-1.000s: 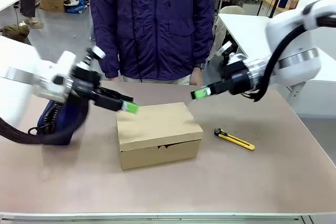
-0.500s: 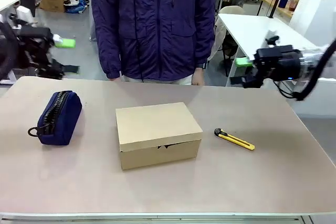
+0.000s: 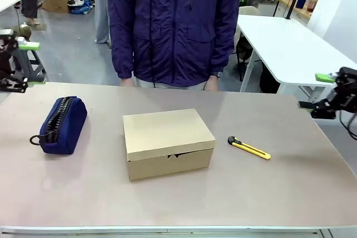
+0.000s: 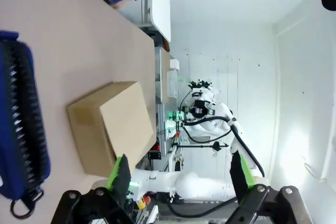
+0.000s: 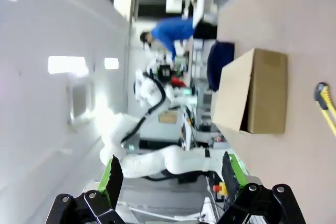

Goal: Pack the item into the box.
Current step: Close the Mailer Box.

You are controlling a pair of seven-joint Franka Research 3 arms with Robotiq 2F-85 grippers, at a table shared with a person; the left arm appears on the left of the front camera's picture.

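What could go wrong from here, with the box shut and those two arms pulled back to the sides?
The cardboard box sits closed on the table, so nothing can go in until its lid is lifted; a careless push might just slide it. The yellow utility knife lies beside the box and could be grabbed by mistake. Both the left gripper and the right gripper hang open at the table's edges, and the person's hands are well back from the box.

Table (image 3: 178,204), front side: shut box (image 3: 168,142) at centre; blue pouch (image 3: 60,124) to its left, below the left gripper (image 3: 19,62) fingers; yellow knife (image 3: 249,148) to its right, toward the right gripper (image 3: 323,91) fingers. Both grippers wide apart, at the edges. Person (image 3: 170,26) in purple jacket behind
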